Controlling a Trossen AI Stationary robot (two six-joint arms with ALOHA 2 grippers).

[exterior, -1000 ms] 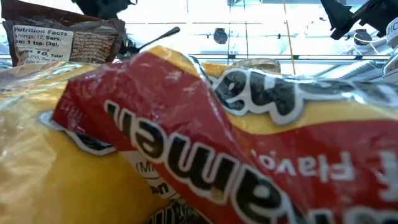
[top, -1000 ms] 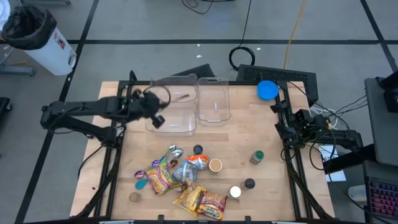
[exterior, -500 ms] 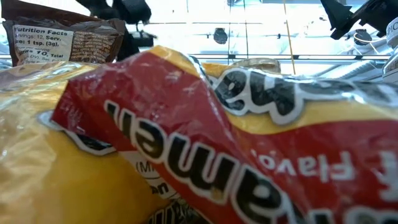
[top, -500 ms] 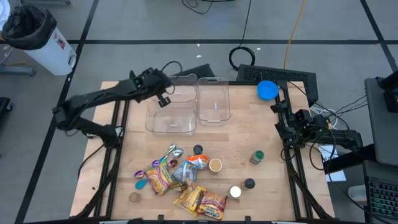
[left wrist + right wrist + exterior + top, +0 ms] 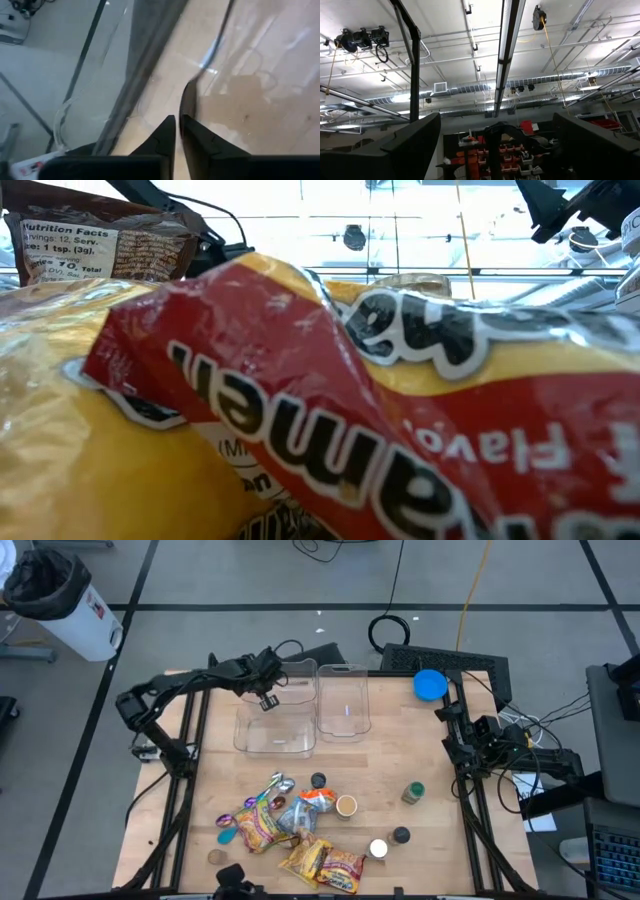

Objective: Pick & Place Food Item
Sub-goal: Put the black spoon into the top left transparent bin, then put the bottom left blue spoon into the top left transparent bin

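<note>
Several food packets (image 5: 290,835) lie in a heap on the table's near middle, with small cups and lids around them. In the low view a yellow and red packet (image 5: 330,410) fills the picture. My left gripper (image 5: 266,695) hangs over the far left corner of the left clear bin (image 5: 275,725). Its fingers are nearly shut on a dark spoon in the left wrist view (image 5: 177,122), above the bin's clear wall (image 5: 130,75). My right gripper (image 5: 500,150) is open and empty, pointing up at the ceiling; its arm rests at the table's right edge (image 5: 470,735).
A second clear bin (image 5: 343,700) stands right of the first. A blue lid (image 5: 430,685) lies at the far right and a green-topped jar (image 5: 412,792) at the right middle. A brown packet (image 5: 100,240) stands behind the yellow one. Bare wood lies between bins and heap.
My left gripper has gone from over the left bin's middle toward the table's far edge, to the bin's far left corner. The arm's elbow has swung in toward the table. Nothing on the table has moved.
</note>
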